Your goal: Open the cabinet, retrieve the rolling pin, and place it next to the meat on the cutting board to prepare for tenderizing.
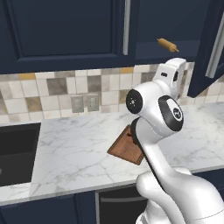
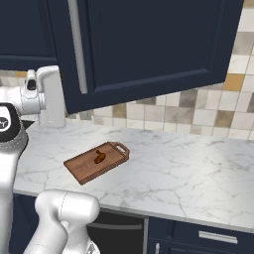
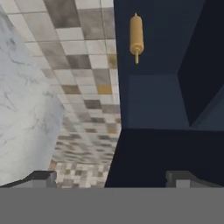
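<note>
Gripper (image 3: pixel 111 177) jaws stand wide apart and empty, aimed into the cabinet (image 1: pixel 65 35), its right door swung out. Inside it, the rolling pin (image 1: pixel 168 44) lies. Below the cabinet, the meat (image 2: pixel 99 158) rests on the cutting board (image 2: pixel 84 168).

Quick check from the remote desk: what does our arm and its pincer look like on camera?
A glossy white, rounded arm with black joint bands and round dark caps carrying a small white emblem. The pincer ends in two small dark grey blocky fingertips. No cables visible.
</note>
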